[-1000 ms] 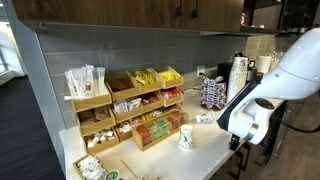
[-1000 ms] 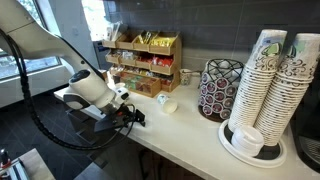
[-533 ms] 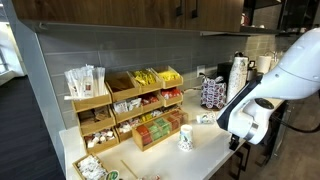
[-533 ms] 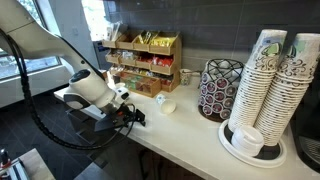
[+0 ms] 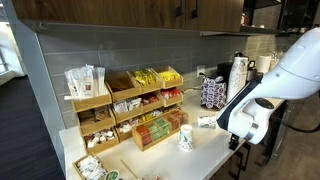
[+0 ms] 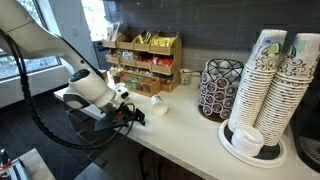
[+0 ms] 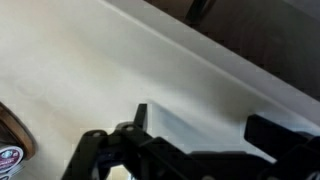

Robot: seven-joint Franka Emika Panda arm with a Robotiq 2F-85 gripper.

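My gripper (image 6: 131, 116) hangs at the front edge of the white counter (image 6: 190, 125), low and beside it, touching nothing. It also shows in an exterior view (image 5: 238, 141) below the white arm. In the wrist view the gripper (image 7: 205, 125) is open, its two dark fingertips (image 7: 140, 115) wide apart with only bare white counter (image 7: 90, 70) between them. The nearest thing is a small white paper cup (image 6: 157, 103) on the counter, also in an exterior view (image 5: 186, 137), apart from the gripper.
A wooden tiered rack of snack and tea packets (image 5: 135, 105) stands against the wall, also in an exterior view (image 6: 145, 60). A dark patterned wire holder (image 6: 218, 88) and tall stacks of paper cups (image 6: 272, 85) stand further along. A tray of packets (image 5: 95, 165) sits near the counter's end.
The arm and gripper have held still. In an exterior view the small white cup has rolled a little to the left.
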